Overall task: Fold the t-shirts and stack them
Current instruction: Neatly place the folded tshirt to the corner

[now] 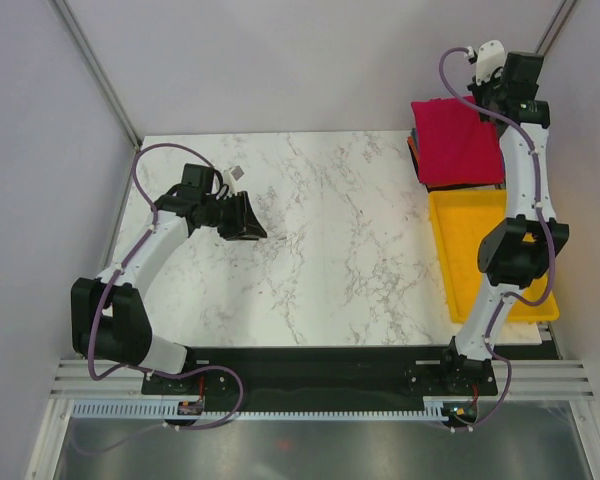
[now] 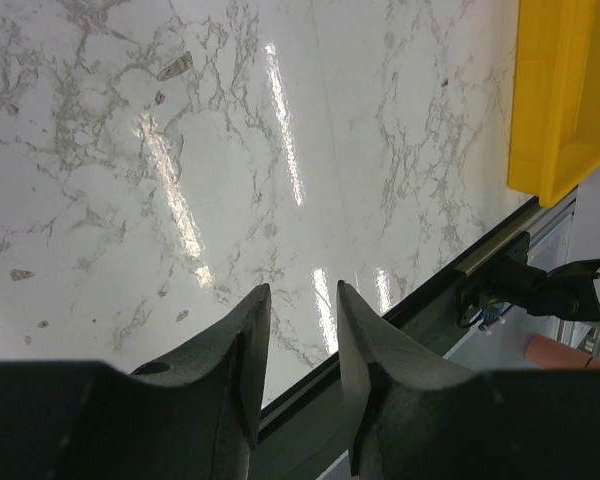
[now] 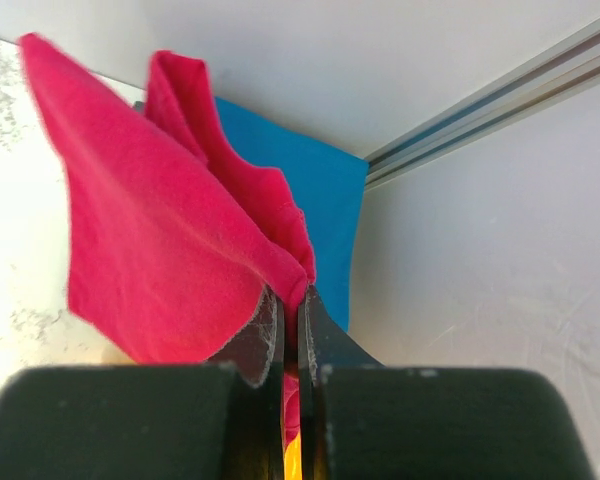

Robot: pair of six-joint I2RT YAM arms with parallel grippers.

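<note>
The left gripper (image 1: 248, 220) hovers over the left part of the marble table (image 1: 330, 250), its jaws a little apart with nothing between them. At the far right corner, the crimson-red t-shirt (image 1: 458, 140) lies on top of a stack, with a bright blue t-shirt (image 3: 325, 190) beneath it, just beyond the far end of the yellow tray (image 1: 465, 250). The right gripper (image 3: 295, 295) is pinched tight on a lifted fold at the red shirt's far right edge.

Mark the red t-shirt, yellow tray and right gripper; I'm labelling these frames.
red t-shirt (image 1: 458, 140): top view, centre of folded cloth.
yellow tray (image 1: 460, 238): top view, bare floor.
right gripper (image 3: 290, 300): right wrist view, between fingertips.
</note>
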